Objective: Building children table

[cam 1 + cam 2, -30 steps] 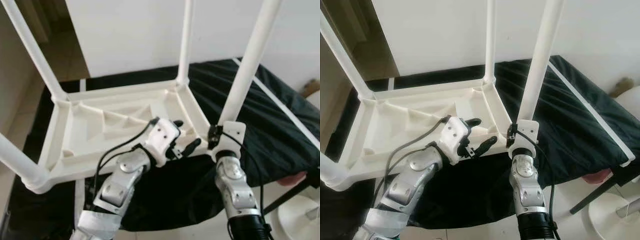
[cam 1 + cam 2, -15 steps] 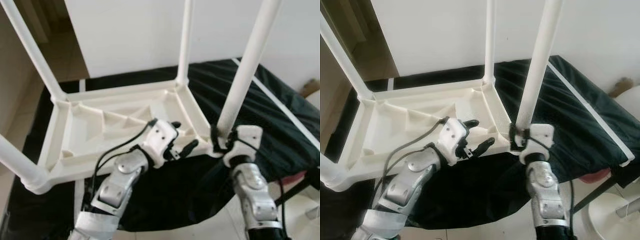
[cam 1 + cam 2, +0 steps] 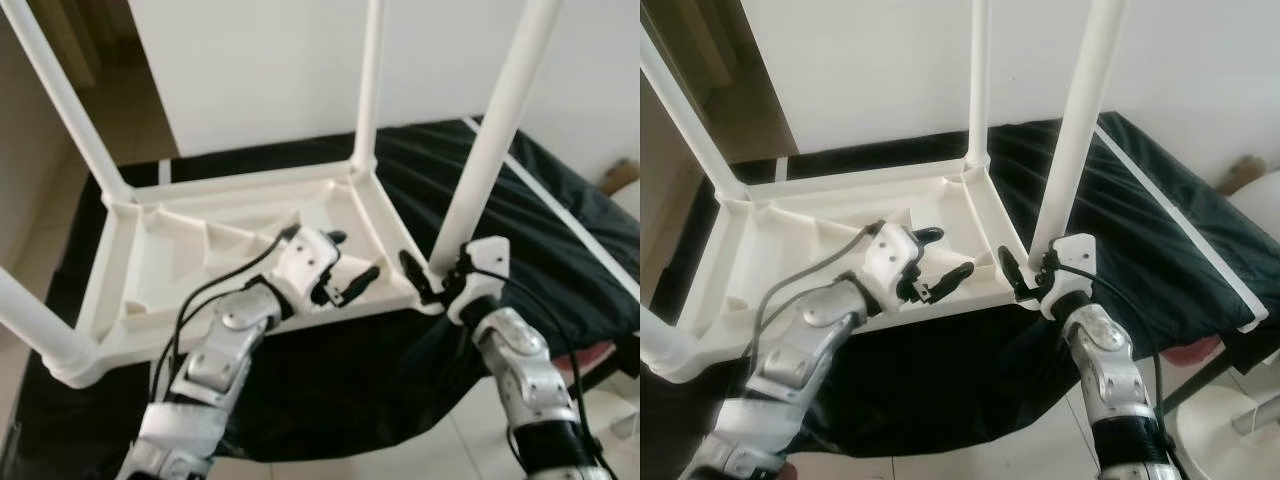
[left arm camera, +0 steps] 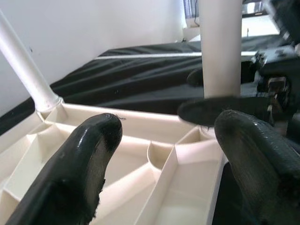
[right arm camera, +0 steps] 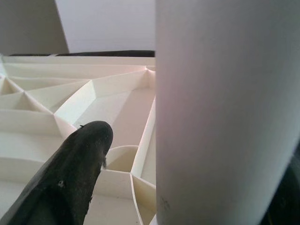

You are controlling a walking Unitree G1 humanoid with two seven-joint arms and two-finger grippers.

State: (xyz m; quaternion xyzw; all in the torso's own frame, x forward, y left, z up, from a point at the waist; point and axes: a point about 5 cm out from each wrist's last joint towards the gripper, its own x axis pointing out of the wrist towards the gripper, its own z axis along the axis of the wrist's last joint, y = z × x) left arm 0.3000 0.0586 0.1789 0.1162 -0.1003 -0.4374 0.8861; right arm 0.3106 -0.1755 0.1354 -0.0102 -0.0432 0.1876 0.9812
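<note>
Right hand [image 3: 1025, 272]: spread wide around near leg [image 3: 1080, 130]
Left hand [image 3: 940, 262]: wide, empty
Progress: four legs up on tabletop [image 3: 820, 235]; flipping remains

Both eye views look forward and down from the head, sharing the upturned table [image 3: 250, 240]. Each wrist view looks along its fingers [image 4: 70, 178], very near the table's ribbed underside

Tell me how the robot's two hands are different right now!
The left end effector hovers open over the ribbed underside of the upside-down white table, gripping nothing. The right end effector sits at the table's near right corner with its fingers on either side of the white leg there. Both have two long black fingers and point towards that corner.
</note>
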